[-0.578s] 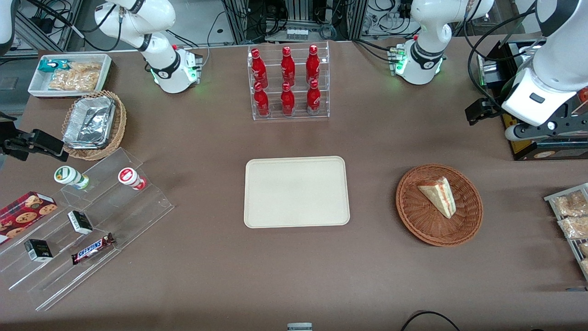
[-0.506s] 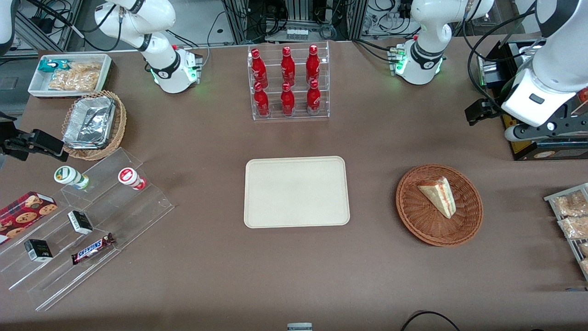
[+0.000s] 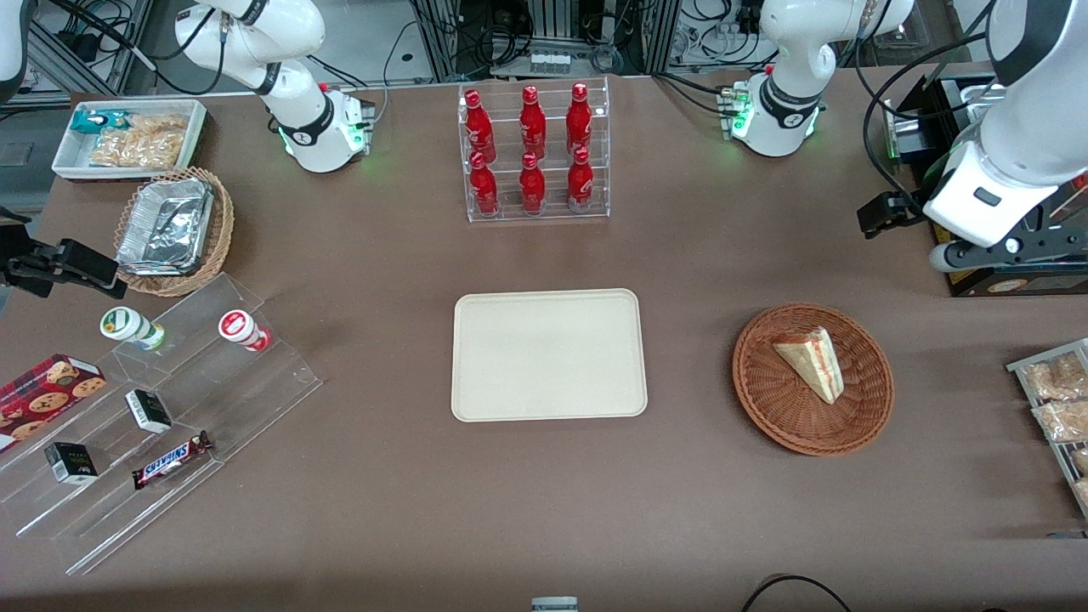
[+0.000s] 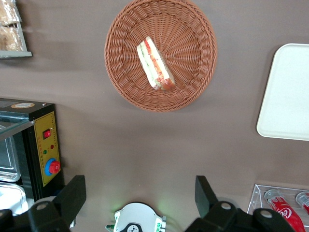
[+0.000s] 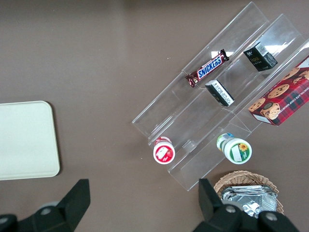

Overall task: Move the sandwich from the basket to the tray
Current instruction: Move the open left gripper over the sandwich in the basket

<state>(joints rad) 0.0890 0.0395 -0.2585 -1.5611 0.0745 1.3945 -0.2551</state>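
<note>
The sandwich (image 3: 812,364), a pale wedge with red and green filling, lies in the round reddish-brown wicker basket (image 3: 765,399) toward the working arm's end of the table. The left wrist view shows the sandwich (image 4: 154,65) in the basket (image 4: 193,72) too. The cream tray (image 3: 548,353) lies flat at the table's middle, beside the basket; it also shows in the left wrist view (image 4: 289,96) and the right wrist view (image 5: 24,140). My left gripper (image 3: 952,253) hangs high above the table, farther from the front camera than the basket. In the left wrist view the gripper (image 4: 139,191) is open and empty.
An acrylic rack of red bottles (image 3: 534,153) stands farther from the front camera than the tray. A black box with a red button (image 4: 46,154) sits under the left arm. Bagged snacks (image 3: 1054,391) lie near the basket. Acrylic steps with snacks (image 3: 153,408) stand toward the parked arm's end.
The left arm's wrist has dropped slightly. The sandwich, basket and tray have not moved.
</note>
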